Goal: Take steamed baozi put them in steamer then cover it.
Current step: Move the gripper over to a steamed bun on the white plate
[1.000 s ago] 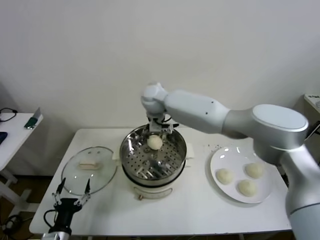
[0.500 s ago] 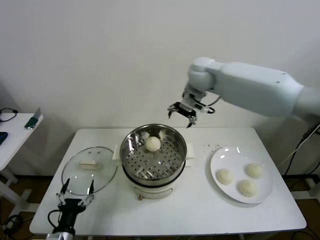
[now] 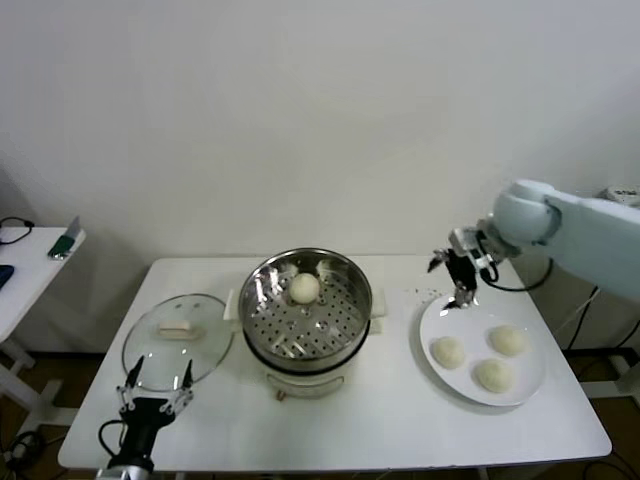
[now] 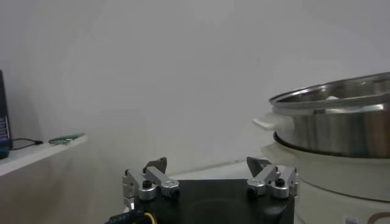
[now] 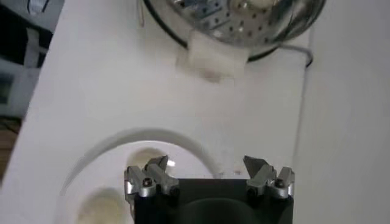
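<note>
Hovering spread-jawed and empty over the plate (image 3: 535,385), your right gripper (image 3: 452,279) could squash or roll a soft baozi (image 3: 448,351) by descending off-centre.

4 buns total: 1 bun (image 3: 305,288) in the steamer (image 3: 307,312) at tabletop (image 3: 380,420) centre, 3 buns (image 3: 448,351) (image 3: 508,340) (image 3: 493,375) on 1 white plate (image 3: 440,320) nr the right edge. 1 steamer, 1 glass lid (image 3: 178,340) nr the left edge. 2 end effectors: left (image 3: 155,382), right (image 3: 456,280).
</note>
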{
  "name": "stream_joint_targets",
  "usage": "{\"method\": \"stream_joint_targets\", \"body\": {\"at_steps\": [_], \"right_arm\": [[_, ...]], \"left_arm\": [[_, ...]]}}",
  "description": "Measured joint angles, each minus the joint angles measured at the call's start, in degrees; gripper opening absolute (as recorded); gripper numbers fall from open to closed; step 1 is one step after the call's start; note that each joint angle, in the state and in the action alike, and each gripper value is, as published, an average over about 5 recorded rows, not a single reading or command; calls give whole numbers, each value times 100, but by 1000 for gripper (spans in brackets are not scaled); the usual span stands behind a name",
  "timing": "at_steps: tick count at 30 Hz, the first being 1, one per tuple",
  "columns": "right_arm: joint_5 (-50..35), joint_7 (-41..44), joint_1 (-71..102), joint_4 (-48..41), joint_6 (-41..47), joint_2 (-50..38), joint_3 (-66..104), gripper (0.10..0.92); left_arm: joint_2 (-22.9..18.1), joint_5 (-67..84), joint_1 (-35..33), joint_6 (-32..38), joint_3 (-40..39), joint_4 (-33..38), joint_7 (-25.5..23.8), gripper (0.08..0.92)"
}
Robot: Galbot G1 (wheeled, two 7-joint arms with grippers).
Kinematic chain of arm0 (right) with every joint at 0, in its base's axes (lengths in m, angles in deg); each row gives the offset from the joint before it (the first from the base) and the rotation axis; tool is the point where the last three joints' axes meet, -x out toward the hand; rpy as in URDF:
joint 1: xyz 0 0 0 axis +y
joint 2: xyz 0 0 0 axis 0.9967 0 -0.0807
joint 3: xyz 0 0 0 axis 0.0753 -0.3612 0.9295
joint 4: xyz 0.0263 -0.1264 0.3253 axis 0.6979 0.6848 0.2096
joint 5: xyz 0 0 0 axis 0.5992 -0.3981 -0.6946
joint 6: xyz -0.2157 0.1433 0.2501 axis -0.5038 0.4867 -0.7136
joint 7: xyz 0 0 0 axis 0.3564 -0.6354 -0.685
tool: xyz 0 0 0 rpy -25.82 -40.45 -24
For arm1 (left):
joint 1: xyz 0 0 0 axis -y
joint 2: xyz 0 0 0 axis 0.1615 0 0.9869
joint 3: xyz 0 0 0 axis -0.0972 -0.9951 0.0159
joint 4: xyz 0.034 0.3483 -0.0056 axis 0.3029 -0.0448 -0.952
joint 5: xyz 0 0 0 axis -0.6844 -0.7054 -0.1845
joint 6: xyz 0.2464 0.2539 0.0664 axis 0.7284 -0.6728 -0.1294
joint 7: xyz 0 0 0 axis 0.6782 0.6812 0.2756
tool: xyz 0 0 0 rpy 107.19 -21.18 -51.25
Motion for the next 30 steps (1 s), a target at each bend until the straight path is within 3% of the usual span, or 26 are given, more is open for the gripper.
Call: {"method": "stream_joint_targets", "body": {"at_steps": [14, 30], "right_arm": [[608, 72, 1723, -720, 246, 124, 996, 823], [857, 95, 2333, -1456, 210, 686, 1418, 823]], "left_arm": [[-32, 21, -57, 15, 46, -108, 14, 823], [-69, -26, -28, 29, 38, -206, 16, 823]]}}
